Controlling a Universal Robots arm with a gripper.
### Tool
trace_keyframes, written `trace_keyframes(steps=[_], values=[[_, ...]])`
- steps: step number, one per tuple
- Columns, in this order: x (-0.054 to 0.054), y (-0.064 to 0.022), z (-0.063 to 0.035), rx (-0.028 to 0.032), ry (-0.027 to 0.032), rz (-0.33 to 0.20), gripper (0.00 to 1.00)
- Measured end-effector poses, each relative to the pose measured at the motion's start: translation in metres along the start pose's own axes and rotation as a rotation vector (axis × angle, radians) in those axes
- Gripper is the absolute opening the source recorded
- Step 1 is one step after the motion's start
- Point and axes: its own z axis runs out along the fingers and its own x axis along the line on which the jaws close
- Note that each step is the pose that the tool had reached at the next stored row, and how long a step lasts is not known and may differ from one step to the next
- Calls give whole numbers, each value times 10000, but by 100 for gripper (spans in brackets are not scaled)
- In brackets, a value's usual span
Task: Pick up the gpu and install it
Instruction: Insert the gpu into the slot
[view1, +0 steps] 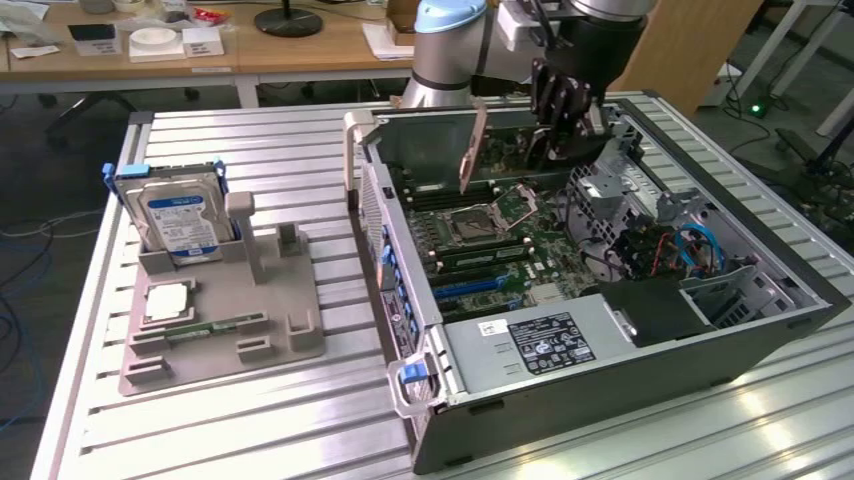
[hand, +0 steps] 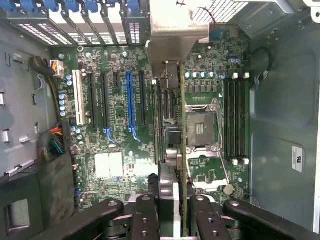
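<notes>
Bench (view1: 240, 140): ribbed aluminium slats, pale grey, filling most of the exterior view. Wooden desks (view1: 267, 50) stand behind it, on a grey floor.

Computer case (view1: 747, 330): open, lying on its side on the bench at the exterior view's right, with the green motherboard (view1: 507, 250) exposed.

Grey fixture tray (view1: 214, 330): at the exterior view's left, well apart from the case, carrying an upright hard drive (view1: 180, 220).

Gpu (view1: 471, 150): thin card standing on edge inside the case over the motherboard. It has a green circuit board, and its metal bracket points toward the slotted rear wall. Cannot tell if it is seated.

Pincer (view1: 561, 140): black, clamped on the gpu. In the wrist view the card is edge-on between its fingers (hand: 200, 215).
</notes>
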Motion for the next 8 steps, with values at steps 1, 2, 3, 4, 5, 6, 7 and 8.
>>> trace_keyframes(steps=[1,2,3,4,5,6,7,8], values=[[2,0,4,0,-6,1,28],[6,-1,9,-2,-28,1,28],[13,-1,18,-1,-45,0,28],[29,-1,26,-3,-45,1,28],[54,-2,30,-4,-45,2,28],[71,-3,36,-3,-47,2,28],[81,-3,44,-3,-48,2,28],[90,-4,50,-4,-47,2,28]])
